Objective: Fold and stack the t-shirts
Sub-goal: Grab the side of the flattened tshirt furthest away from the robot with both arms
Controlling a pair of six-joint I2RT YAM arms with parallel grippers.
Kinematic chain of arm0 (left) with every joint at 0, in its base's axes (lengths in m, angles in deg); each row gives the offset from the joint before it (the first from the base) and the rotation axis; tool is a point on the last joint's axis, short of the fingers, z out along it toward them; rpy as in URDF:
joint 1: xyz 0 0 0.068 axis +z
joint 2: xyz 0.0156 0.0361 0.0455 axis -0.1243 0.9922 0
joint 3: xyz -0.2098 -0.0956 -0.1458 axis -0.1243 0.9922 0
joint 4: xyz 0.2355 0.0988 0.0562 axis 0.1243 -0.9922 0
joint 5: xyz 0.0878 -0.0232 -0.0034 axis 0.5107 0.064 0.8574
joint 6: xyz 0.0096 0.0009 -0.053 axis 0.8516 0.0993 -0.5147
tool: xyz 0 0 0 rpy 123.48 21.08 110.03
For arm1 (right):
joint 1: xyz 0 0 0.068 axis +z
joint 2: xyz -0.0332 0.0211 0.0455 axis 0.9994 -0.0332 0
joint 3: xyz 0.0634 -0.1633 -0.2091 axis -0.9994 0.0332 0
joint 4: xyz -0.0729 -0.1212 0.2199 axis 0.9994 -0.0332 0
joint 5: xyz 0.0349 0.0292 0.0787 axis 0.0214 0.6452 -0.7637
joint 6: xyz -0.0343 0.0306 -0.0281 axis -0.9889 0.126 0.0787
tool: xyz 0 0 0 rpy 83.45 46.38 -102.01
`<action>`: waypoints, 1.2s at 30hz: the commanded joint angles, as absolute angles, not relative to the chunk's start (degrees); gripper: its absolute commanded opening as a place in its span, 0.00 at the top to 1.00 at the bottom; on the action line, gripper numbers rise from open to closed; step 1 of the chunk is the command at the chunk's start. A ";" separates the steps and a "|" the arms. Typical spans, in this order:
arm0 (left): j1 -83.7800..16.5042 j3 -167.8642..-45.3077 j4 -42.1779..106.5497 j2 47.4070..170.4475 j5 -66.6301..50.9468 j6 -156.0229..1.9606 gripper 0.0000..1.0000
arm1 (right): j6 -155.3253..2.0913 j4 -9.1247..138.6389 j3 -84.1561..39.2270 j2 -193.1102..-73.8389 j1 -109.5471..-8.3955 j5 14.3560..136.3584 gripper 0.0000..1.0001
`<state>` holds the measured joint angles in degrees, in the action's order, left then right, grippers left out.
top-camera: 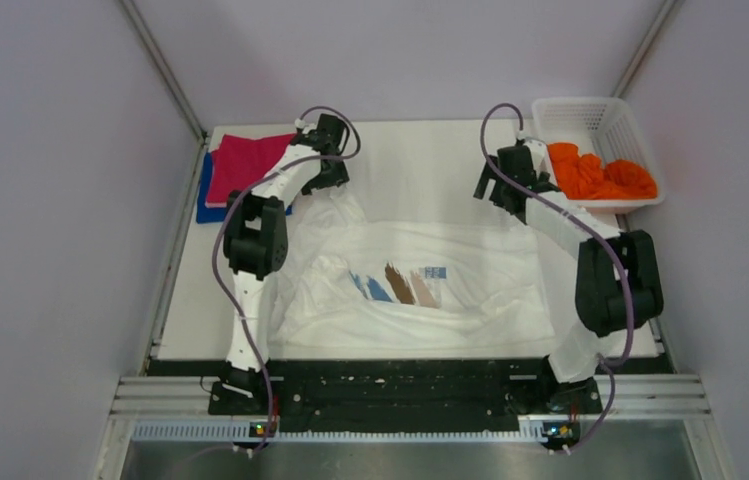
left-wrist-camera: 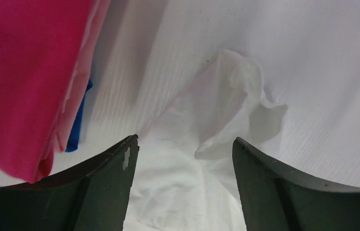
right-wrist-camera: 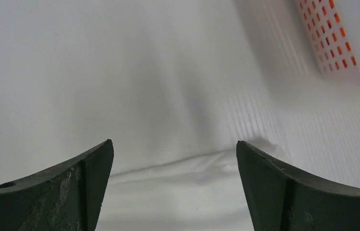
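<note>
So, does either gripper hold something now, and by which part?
Nothing is held. The left gripper and the right gripper both stand open at the far edge of the white t-shirt.

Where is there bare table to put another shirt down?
The far middle of the table, between the magenta shirt and the basket, is bare. The white shirt fills the centre; both far corners are crowded.

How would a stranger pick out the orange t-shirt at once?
At the far right corner of the white table sits a white lattice basket. The orange t-shirt lies crumpled inside it, the only shirt in a container and the only orange one.
</note>
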<state>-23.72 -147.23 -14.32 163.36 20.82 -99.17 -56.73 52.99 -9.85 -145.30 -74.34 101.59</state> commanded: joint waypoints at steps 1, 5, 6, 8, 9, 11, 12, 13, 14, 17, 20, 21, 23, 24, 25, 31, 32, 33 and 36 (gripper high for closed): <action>-23.83 -154.39 -15.99 167.22 22.22 -99.27 0.24 | -61.72 52.27 -19.66 -156.52 -77.71 106.64 0.05; -23.78 -158.02 -14.92 171.01 22.49 -98.82 0.32 | -61.41 48.17 -28.17 -165.85 -80.25 101.91 0.13; -23.81 -158.31 -14.42 171.59 22.02 -98.70 0.33 | -61.02 46.81 -29.62 -167.05 -80.48 102.24 0.14; -23.84 -159.33 -14.35 172.87 20.63 -98.88 0.34 | -60.46 45.79 -29.28 -167.62 -80.45 104.26 0.14; -23.84 -159.77 -14.34 173.32 19.90 -98.93 0.34 | -60.42 46.01 -28.35 -167.29 -80.51 104.85 0.14; -23.81 -160.05 -14.05 173.84 18.81 -99.15 0.36 | -60.88 46.95 -26.30 -166.06 -80.50 105.54 0.14; -23.79 -160.05 -13.69 174.06 18.20 -99.14 0.39 | -61.10 47.32 -25.28 -165.51 -80.53 105.94 0.14; -23.87 -160.01 -13.42 174.19 17.54 -99.12 0.43 | -60.93 47.32 -24.47 -164.91 -80.66 106.34 0.14; -23.92 -159.98 -13.29 174.37 16.47 -99.15 0.50 | -60.70 47.19 -23.58 -164.30 -80.97 106.68 0.14; -24.03 -159.84 -13.76 174.35 14.89 -99.52 0.71 | -59.66 47.18 -20.75 -162.23 -81.42 107.69 0.14; -24.18 -159.72 -14.85 173.18 15.70 -99.79 0.95 | -59.48 47.01 -18.58 -160.37 -81.66 108.48 0.14; -24.19 -159.48 -15.04 172.50 16.16 -99.77 1.00 | -59.53 47.03 -17.71 -159.47 -81.70 108.67 0.15; -24.26 -158.49 -15.07 170.62 17.22 -100.04 1.00 | -59.58 46.98 -16.29 -158.32 -81.77 109.31 0.17; -24.32 -157.57 -14.83 169.45 17.57 -100.14 1.00 | -59.44 47.05 -15.62 -158.01 -81.81 109.74 0.17; -24.43 -156.39 -14.24 168.02 17.89 -100.09 1.00 | -59.06 47.07 -15.10 -157.74 -81.95 110.27 0.19; -26.02 -148.80 -12.73 159.45 20.75 -100.58 1.00 | -58.47 48.63 -13.75 -157.92 -82.50 109.88 0.32; -26.39 -147.24 -12.83 157.98 20.57 -100.71 1.00 | -58.44 48.81 -13.79 -158.05 -82.50 109.70 0.34; -26.54 -146.18 -13.12 156.55 20.07 -100.93 1.00 | -58.38 49.45 -13.72 -158.20 -82.48 109.66 0.37; -27.40 -141.90 -13.67 152.08 19.44 -101.78 1.00 | -58.36 50.38 -13.49 -158.53 -82.51 108.81 0.49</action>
<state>-26.06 -145.81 -14.21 161.40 18.70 -100.26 -58.85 48.47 -14.18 -160.03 -82.01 108.73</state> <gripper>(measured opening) 0.013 0.581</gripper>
